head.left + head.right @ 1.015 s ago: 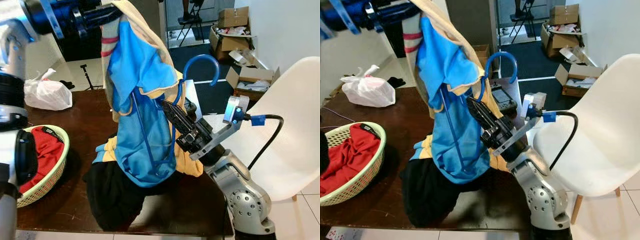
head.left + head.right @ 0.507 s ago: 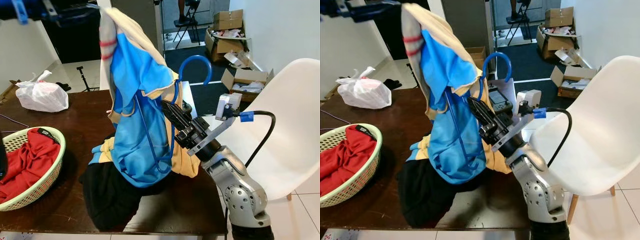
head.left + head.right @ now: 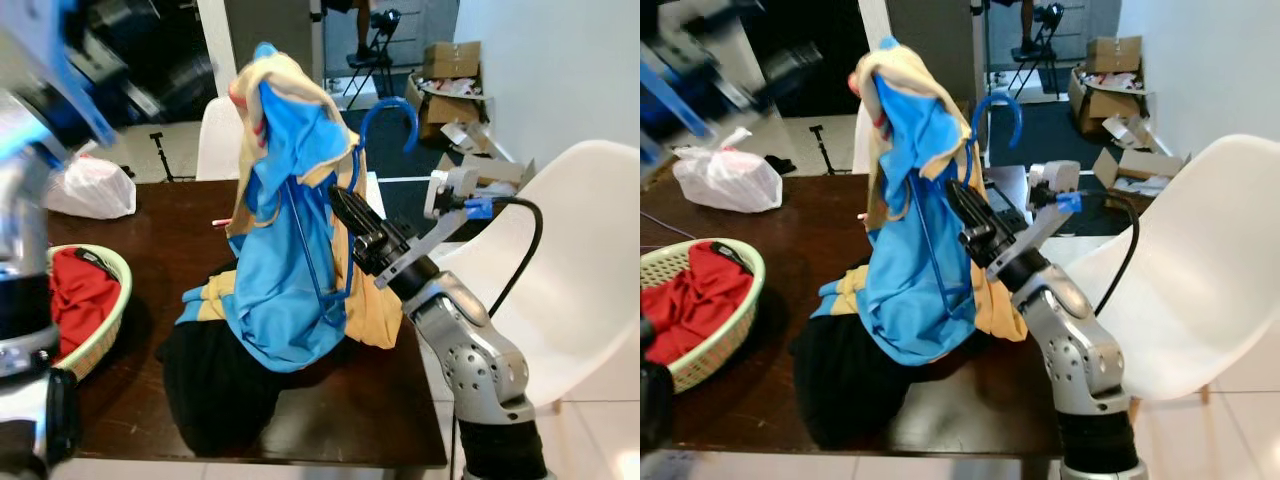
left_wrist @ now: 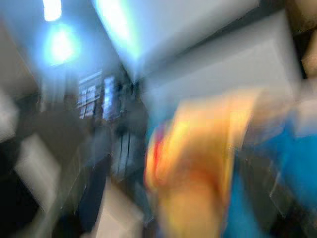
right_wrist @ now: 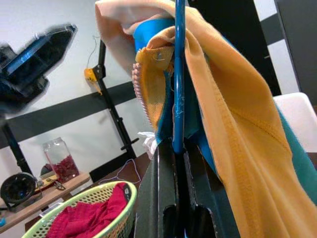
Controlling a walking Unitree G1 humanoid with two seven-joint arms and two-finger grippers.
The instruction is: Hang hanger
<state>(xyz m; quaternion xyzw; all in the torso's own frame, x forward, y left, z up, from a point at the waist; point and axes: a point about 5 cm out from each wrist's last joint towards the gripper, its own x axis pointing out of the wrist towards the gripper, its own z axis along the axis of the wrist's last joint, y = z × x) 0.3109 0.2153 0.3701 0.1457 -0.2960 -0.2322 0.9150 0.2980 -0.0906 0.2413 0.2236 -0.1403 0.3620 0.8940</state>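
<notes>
Pinching my right gripper (image 3: pixel 345 205) shut on the upright blue plastic hanger (image 3: pixel 340 190), hook overhead, blue-and-yellow shirt (image 3: pixel 285 260) draped leftward.

Home: dining table (image 3: pixel 130 215), laundry basket (image 3: pixel 105 330)

**Room around the hanger**

We are seeing open air above the hook (image 3: pixel 388 118) and over the bare table (image 3: pixel 150 215) toward the bag (image 3: pixel 92 187). The shirt (image 3: pixel 285 260) is draping over the hanger's bars and blocking any reach from our left. The black cloth (image 3: pixel 215 385) is crowding the table's near edge, with the basket (image 3: pixel 105 310) beside it. The chair (image 3: pixel 565 290) is closing in on the right gripper (image 3: pixel 345 205), which is clamped on the hanger.
</notes>
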